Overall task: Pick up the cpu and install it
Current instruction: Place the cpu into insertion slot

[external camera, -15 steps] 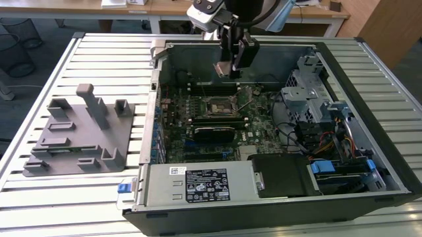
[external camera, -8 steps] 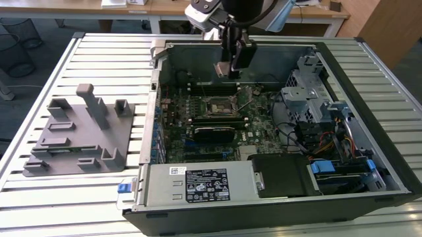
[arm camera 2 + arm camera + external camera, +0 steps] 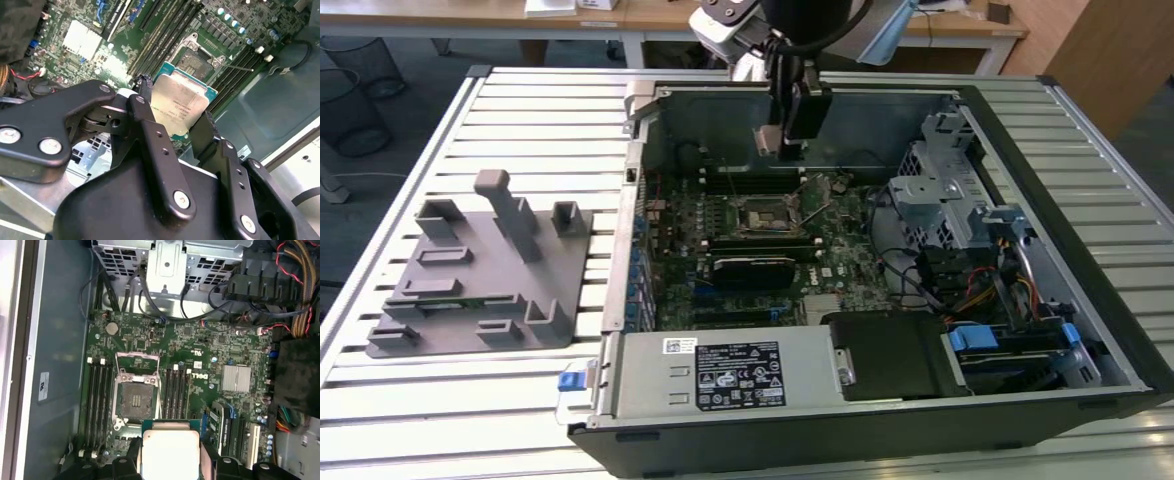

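In the exterior view the gripper (image 3: 790, 150) hangs inside the open computer case (image 3: 881, 125), above the motherboard (image 3: 847, 250) and well apart from the grey fixture plate (image 3: 474, 270) beside the case. In the second wrist view the cpu (image 3: 181, 106) is clamped at its edges between the two black fingers (image 3: 150, 131), silver top showing. In the first wrist view the socket (image 3: 136, 397) lies open and bare, clear of the held chip. By my judgement the pickup is done, while the chip is not yet seated in the socket

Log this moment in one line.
gripper: shut on cpu | cpu: held over motherboard | socket: open, empty
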`<state>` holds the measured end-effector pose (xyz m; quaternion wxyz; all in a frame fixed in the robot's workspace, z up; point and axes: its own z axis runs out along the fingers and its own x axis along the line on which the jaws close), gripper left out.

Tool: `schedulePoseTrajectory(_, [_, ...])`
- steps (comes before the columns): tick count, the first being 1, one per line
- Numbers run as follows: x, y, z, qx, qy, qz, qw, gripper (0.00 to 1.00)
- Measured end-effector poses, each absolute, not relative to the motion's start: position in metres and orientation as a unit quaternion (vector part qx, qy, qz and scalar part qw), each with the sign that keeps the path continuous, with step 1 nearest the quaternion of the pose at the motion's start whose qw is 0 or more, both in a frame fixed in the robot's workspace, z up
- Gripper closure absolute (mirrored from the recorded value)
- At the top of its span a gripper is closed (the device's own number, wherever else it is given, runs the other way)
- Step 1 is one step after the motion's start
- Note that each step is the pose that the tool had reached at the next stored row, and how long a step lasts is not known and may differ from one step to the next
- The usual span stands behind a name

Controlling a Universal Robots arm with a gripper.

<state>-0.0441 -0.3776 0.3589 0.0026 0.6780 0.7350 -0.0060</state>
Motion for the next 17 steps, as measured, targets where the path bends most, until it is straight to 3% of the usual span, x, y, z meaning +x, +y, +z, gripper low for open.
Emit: schedulePoseTrajectory(17, [-0.044, -0.368, 0.334, 0.678, 0.735, -0.006, 0.003, 0.46])
